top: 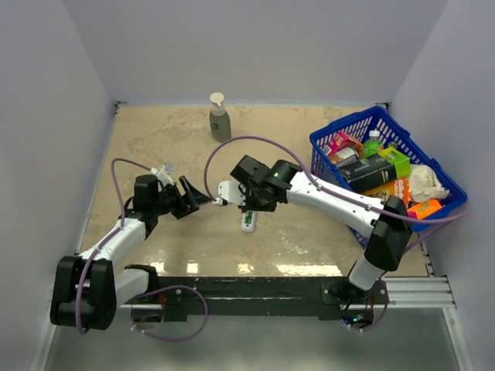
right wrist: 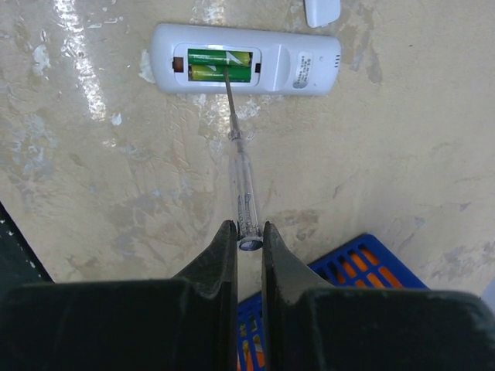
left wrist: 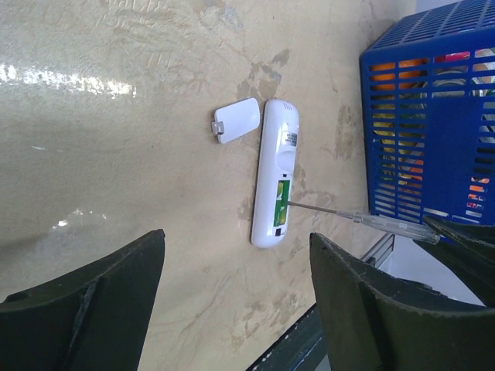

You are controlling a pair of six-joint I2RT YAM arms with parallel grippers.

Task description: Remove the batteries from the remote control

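The white remote control (right wrist: 247,68) lies back-up on the table, its battery recess open with two green batteries (right wrist: 220,65) side by side inside. My right gripper (right wrist: 249,228) is shut on the clear handle of a thin screwdriver (right wrist: 240,178), whose metal tip rests on the batteries. In the top view the right gripper (top: 251,202) hovers just above the remote (top: 248,220). My left gripper (left wrist: 236,236) is open and empty, a short way from the remote's (left wrist: 275,174) battery end. The batteries also show in the left wrist view (left wrist: 282,199).
The small white battery cover (left wrist: 237,120) lies on the table beside the remote's far end. A blue basket (top: 328,139) full of packets stands at the right. A soap bottle (top: 220,117) stands at the back.
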